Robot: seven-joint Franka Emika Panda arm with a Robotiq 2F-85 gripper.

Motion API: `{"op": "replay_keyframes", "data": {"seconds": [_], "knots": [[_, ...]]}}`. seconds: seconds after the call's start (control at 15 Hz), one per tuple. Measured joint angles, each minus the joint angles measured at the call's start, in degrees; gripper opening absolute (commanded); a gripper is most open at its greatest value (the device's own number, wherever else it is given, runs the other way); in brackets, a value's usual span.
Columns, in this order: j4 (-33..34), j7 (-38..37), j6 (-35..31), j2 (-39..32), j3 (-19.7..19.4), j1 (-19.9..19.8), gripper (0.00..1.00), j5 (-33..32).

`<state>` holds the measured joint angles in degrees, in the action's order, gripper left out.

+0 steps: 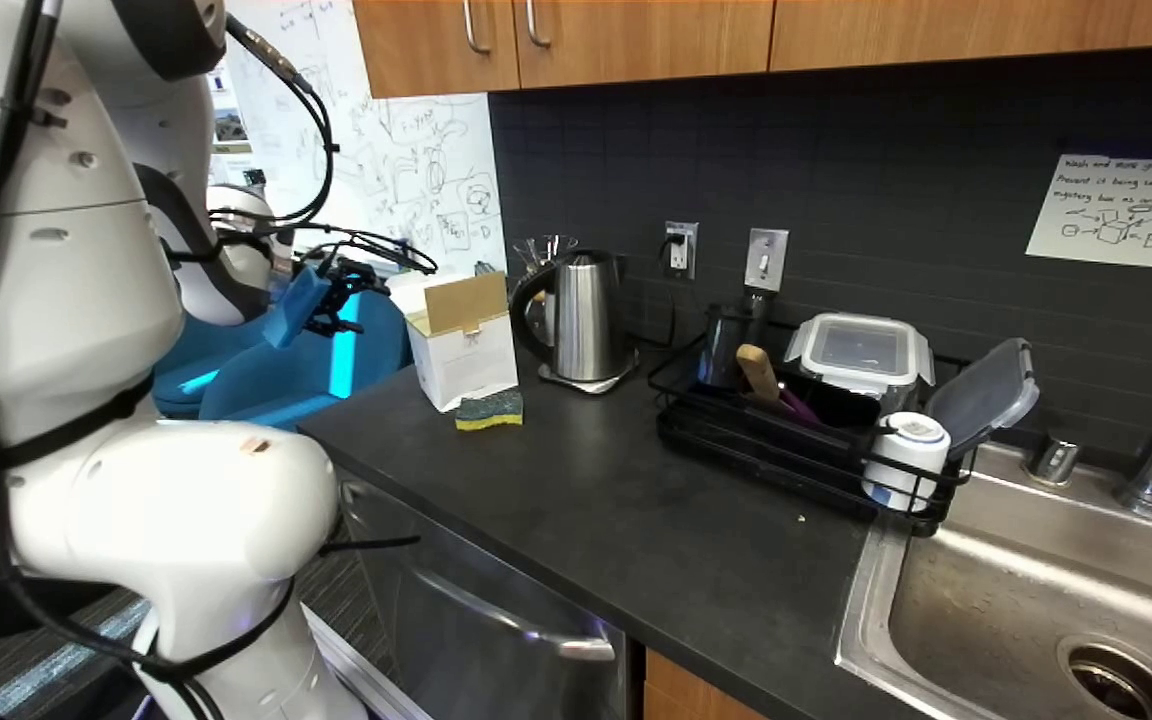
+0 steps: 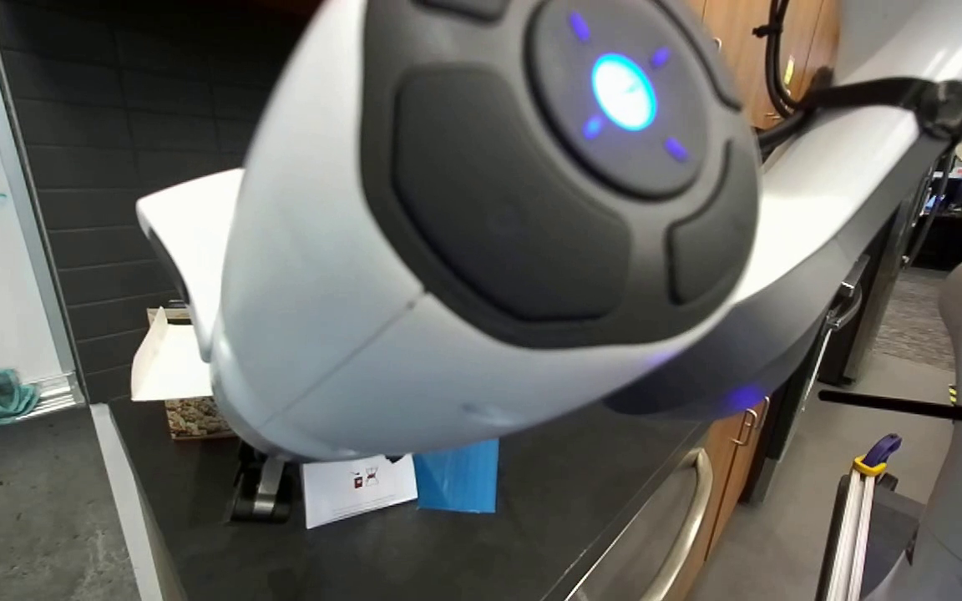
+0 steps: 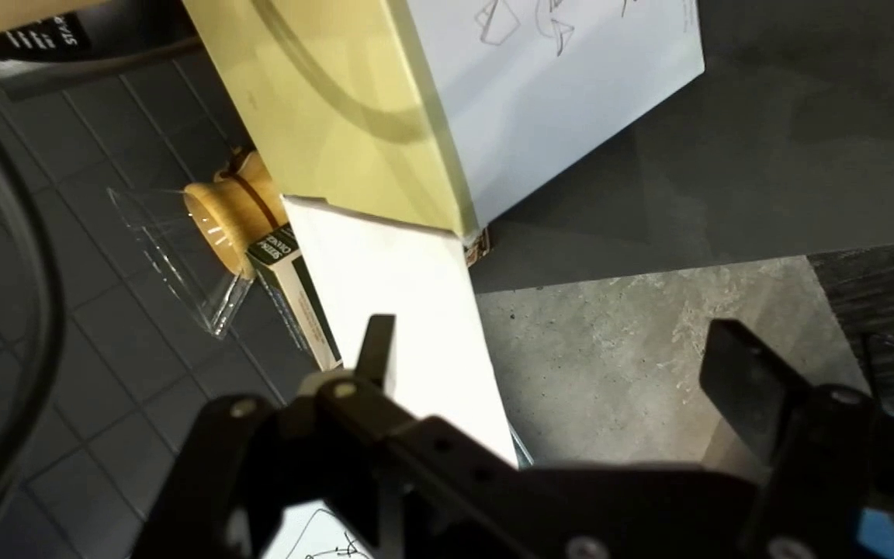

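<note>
My gripper (image 3: 556, 361) stands wide open in the wrist view, with nothing between its fingers. In an exterior view the gripper (image 1: 356, 298) hangs in the air, left of a white box (image 1: 466, 365) on the counter. The box is open at the top, with a tan flap (image 1: 466, 300) raised. Seen from the wrist, the box shows a yellowish panel (image 3: 330, 101), a white side with drawings (image 3: 563, 109) and a long white flap (image 3: 416, 310) reaching behind the left finger. Whether finger and flap touch, I cannot tell. A green and yellow sponge (image 1: 489, 410) lies against the box's foot.
A steel kettle (image 1: 584, 315) stands right of the box. Farther right are a black dish rack (image 1: 766, 440) with containers and a white mug (image 1: 906, 460), then the sink (image 1: 876, 620). A glass carafe with a wooden collar (image 3: 233, 210) and a small carton (image 3: 292, 287) are behind the box.
</note>
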<state>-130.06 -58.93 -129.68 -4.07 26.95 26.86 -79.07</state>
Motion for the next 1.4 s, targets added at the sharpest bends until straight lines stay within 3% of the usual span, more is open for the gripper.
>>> {"op": "replay_keyframes", "data": {"seconds": [1.4], "knots": [[3.0, -0.1, -2.8, 0.0, -0.1, 0.3, 1.0, 5.2]]}}
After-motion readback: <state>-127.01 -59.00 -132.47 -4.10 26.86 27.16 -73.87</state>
